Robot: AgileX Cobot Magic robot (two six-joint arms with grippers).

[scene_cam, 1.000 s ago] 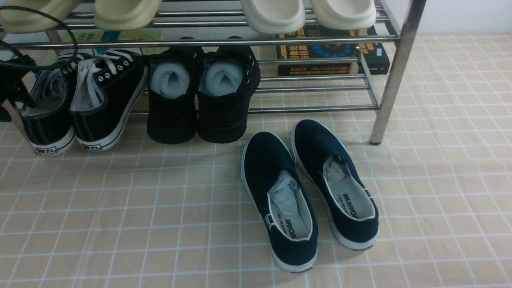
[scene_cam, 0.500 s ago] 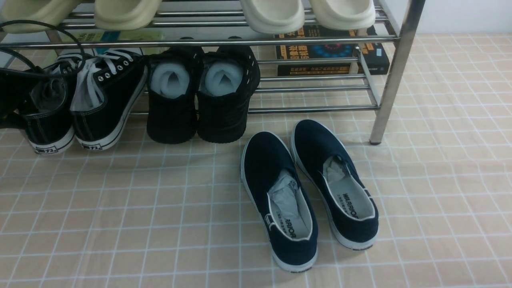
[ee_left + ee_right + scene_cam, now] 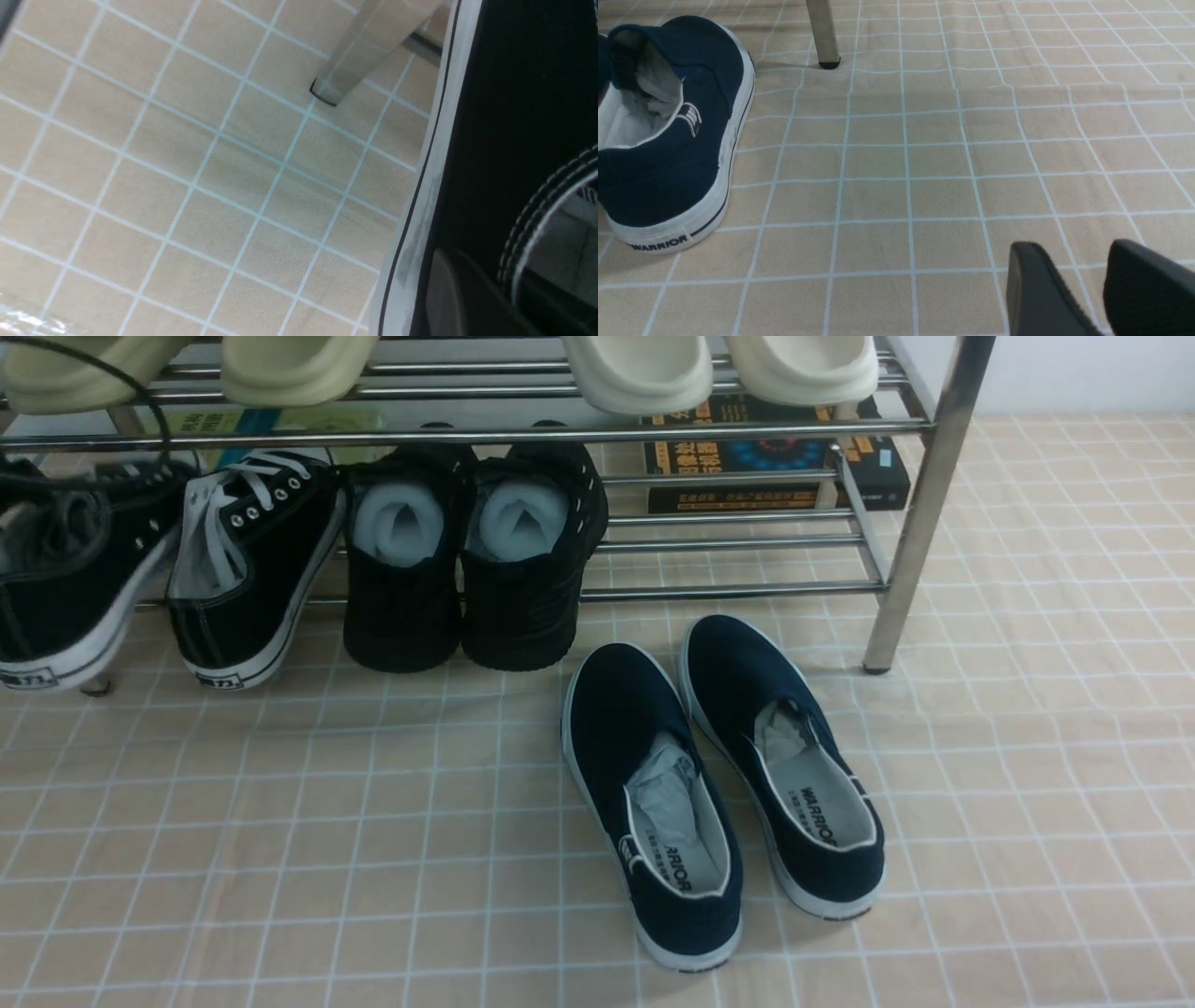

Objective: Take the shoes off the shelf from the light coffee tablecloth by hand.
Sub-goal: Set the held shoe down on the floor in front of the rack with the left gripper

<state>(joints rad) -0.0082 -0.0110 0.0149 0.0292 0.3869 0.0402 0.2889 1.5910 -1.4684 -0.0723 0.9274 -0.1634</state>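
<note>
The shoes are black canvas sneakers with white laces at the left end of the chrome shelf (image 3: 920, 523). The right sneaker (image 3: 247, 569) leans on the lowest bars with its heel on the light coffee tablecloth (image 3: 373, 821). The left sneaker (image 3: 56, 588) is tilted and pulled toward the frame's left edge. My left gripper (image 3: 486, 273) is shut on that sneaker's side wall (image 3: 490, 140), one finger (image 3: 448, 294) outside and the other inside the collar. In the front view only its cable shows. My right gripper (image 3: 1085, 275) hovers open over bare cloth, holding nothing.
All-black shoes stuffed with white paper (image 3: 467, 560) stand beside the sneakers. Navy slip-ons (image 3: 719, 784) lie on the cloth in front of the shelf. Cream slippers (image 3: 635, 369) sit on the upper tier and books (image 3: 775, 453) lie behind. A shelf leg (image 3: 345, 70) stands close to the held sneaker.
My left gripper went from open to shut on the left sneaker's side. That sneaker has tilted and shifted left and toward me, away from its mate. Everything else stayed put.
</note>
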